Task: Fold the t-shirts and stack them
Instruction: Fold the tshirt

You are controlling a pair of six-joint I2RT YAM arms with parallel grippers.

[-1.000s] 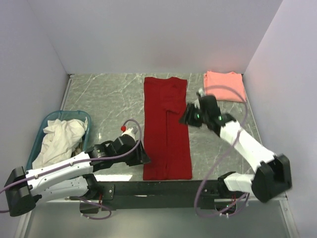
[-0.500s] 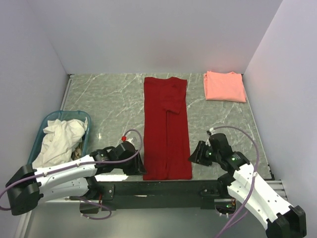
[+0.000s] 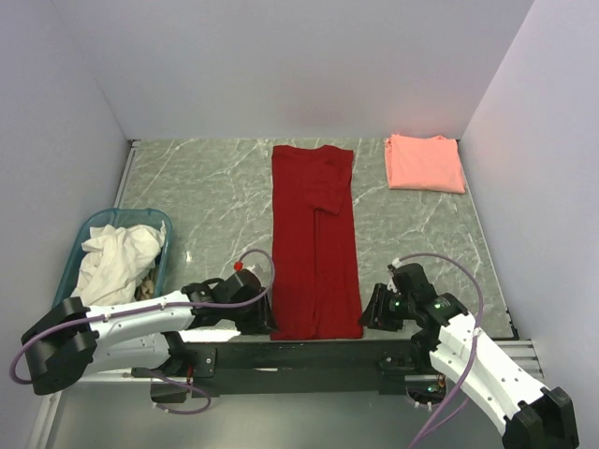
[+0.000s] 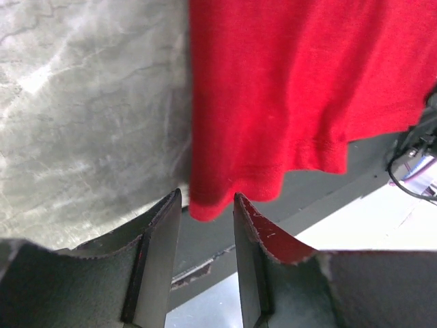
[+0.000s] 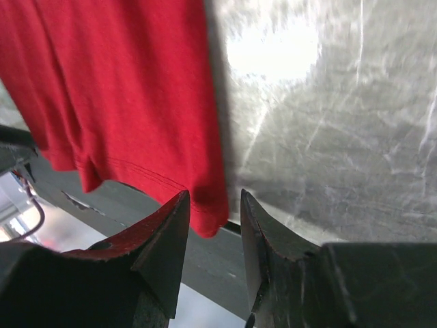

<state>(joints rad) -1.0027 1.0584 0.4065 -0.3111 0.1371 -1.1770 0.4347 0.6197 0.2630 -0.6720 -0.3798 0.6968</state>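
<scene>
- Right gripper (image 3: pixel 374 307) has swung from beside the middle of the deep red t-shirt (image 3: pixel 314 238) down to its near right corner. The left gripper (image 3: pixel 262 313) has edged in to the near left corner.
- Left gripper: claw narrow but parted, straddling the near left hem corner. Cloth sits between the fingers, not yet pinched.
- Right gripper: claw likewise narrow and parted, set astride the near right hem corner, which is not yet clamped.
- Deep red t-shirt: flat on the table (image 3: pixel 206 187) as a long strip with its sides folded in. Its hem is nearest the arms and its collar end lies far.
- Basket (image 3: pixel 94 224): left of the red t-shirt, well apart, holding white cloth (image 3: pixel 117 262).
- Salmon-pink t-shirt (image 3: pixel 424 163): folded, right of the red t-shirt's collar end, apart from it.
- Step in hand, as judged: taking the hem corners for the lengthwise fold. The next move calls for both claws to close on cloth, then lift and carry the hem toward the collar evenly.
</scene>
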